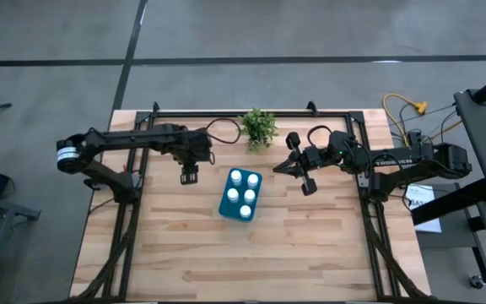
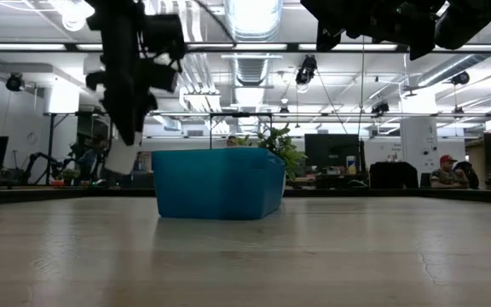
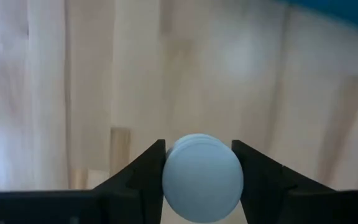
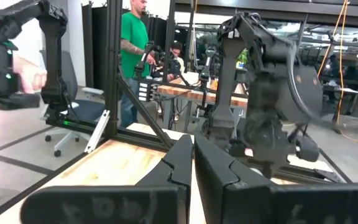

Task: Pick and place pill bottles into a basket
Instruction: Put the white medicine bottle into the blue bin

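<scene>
The teal basket (image 1: pixel 240 195) stands at the table's middle and holds several white pill bottles (image 1: pixel 248 197); it also shows in the low view (image 2: pixel 218 183). My left gripper (image 1: pixel 189 176) hangs just left of the basket, shut on another white pill bottle (image 3: pixel 202 177), which shows below the fingers in the low view (image 2: pixel 122 159). My right gripper (image 1: pixel 279 168) is shut and empty, raised to the right of the basket's far end; its closed fingers show in the right wrist view (image 4: pixel 192 163). My left gripper pinches the pill bottle between its two fingers (image 3: pixel 146 174), one on each side just below the round cap (image 3: pixel 202 180). The fingers come from above, pointing down. The bottle hangs upright below them (image 2: pixel 122 162), clear of the table.
A small green potted plant (image 1: pixel 259 128) stands at the far edge behind the basket. A black metal frame (image 1: pixel 226 112) runs along the table's far and side edges. Bare wood (image 1: pixel 251 253) lies toward the near edge. People show in the room beyond.
</scene>
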Robot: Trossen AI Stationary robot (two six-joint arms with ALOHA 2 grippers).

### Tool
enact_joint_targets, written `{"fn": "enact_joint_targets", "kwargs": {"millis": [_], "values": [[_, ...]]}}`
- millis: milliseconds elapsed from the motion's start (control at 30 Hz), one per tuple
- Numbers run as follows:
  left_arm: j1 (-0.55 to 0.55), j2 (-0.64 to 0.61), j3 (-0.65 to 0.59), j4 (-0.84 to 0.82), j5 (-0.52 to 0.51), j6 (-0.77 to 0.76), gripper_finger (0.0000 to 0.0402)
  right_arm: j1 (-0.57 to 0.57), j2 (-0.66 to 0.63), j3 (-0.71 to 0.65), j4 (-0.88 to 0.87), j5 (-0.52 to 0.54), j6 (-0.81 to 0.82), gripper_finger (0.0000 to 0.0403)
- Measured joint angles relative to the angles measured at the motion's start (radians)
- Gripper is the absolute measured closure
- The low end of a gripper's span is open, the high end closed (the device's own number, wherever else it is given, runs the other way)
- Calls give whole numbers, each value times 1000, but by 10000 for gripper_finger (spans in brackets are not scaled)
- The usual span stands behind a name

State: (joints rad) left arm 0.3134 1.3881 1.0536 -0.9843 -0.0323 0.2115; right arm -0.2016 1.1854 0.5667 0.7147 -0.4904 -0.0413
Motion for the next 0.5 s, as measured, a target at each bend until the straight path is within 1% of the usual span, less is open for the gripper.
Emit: {"fn": "enact_joint_targets", "kwargs": {"millis": [200, 400, 500], "values": [[-90, -22, 80, -2, 33, -42, 260, 0, 0, 0, 0, 0, 1, 394], [-204, -29, 143, -2, 61, -84, 260, 0, 0, 0, 0, 0, 1, 394], [-261, -29, 164, 24, 67, -101, 260, 0, 0, 0, 1, 0, 1, 394]]}}
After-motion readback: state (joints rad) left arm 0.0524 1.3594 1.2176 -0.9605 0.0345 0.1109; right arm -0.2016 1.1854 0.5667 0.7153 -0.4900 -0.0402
